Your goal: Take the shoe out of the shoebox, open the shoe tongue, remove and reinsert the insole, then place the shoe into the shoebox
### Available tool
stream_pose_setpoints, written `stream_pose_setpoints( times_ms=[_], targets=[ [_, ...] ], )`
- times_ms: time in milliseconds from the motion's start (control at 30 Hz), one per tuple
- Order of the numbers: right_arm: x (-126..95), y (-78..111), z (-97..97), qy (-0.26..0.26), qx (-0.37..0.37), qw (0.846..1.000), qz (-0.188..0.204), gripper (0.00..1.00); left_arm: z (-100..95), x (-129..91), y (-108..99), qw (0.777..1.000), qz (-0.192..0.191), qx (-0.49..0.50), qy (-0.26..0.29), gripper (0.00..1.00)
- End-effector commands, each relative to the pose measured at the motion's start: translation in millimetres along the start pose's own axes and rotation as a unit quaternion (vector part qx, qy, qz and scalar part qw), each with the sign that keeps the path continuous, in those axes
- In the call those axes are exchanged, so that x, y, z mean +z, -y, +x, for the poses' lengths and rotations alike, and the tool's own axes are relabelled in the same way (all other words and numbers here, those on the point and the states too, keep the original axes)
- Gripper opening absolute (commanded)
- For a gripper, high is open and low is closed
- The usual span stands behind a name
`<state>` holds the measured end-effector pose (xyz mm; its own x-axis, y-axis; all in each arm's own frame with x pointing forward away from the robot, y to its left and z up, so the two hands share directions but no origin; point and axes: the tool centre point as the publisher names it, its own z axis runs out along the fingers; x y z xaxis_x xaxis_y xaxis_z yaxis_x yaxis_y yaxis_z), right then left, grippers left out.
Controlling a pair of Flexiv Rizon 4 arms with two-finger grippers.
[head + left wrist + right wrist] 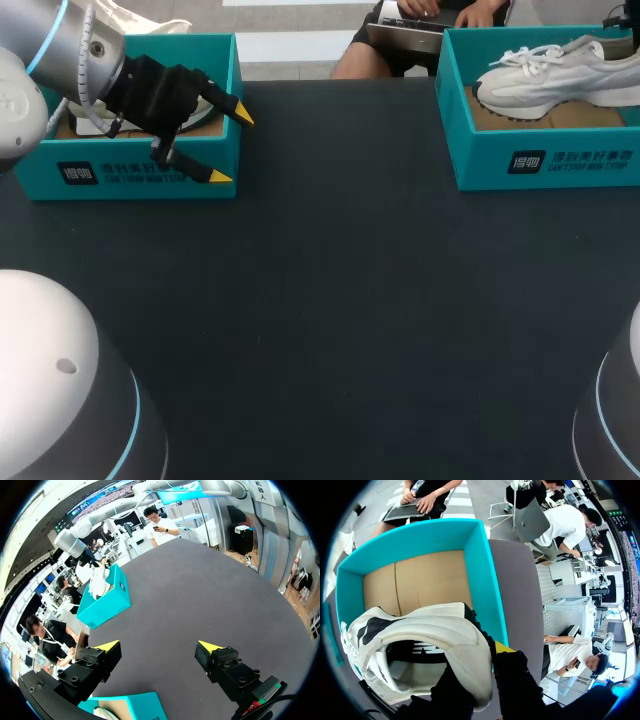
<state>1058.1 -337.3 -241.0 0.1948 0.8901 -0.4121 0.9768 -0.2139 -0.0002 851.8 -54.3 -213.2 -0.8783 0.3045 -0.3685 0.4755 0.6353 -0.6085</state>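
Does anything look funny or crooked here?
Yes, a little. The shoe over the right box hangs tilted instead of lying flat on the box floor. That is because the right gripper is pinching its heel. Nothing looks spilled or broken.

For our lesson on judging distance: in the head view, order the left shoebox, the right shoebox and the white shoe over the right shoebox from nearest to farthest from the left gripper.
1. Left shoebox: the left gripper hangs over its right end.
2. Right shoebox: across the table, at the far right.
3. White shoe: held over that box, past its left wall.
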Motion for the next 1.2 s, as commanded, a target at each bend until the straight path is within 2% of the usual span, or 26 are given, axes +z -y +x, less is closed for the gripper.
stream_pose_setpoints(
  times_ms=[33, 300, 633, 933, 1200],
  targets=[
    [14, 6.4, 4.3, -0.001, -0.004, 1.0, -0.008, 0.0, 0.5, 0, 0, 1.0, -0.002, 0.0, 0.0, 1.0],
    [33, 19.6, 7.2, 0.004, -0.014, 1.0, -0.011, 0.0, 0.5, 0, 0, 1.0, -0.002, 0.0, 0.0, 1.0],
    [58, 24.7, 10.0, 0.008, -0.018, 1.0, -0.023, 0.0, 0.5, 0, 0, 1.0, -0.002, 0.0, 0.0, 1.0],
    [88, 33.9, 21.7, 0.001, -0.008, 1.0, 0.003, 0.0, 0.5, 0, 0, 1.0, -0.002, 0.0, 0.0, 1.0],
    [99, 34.5, 28.3, -0.002, -0.005, 1.0, 0.014, 0.0, 0.5, 0, 0, 1.0, -0.002, 0.0, 0.0, 1.0]
  ],
)
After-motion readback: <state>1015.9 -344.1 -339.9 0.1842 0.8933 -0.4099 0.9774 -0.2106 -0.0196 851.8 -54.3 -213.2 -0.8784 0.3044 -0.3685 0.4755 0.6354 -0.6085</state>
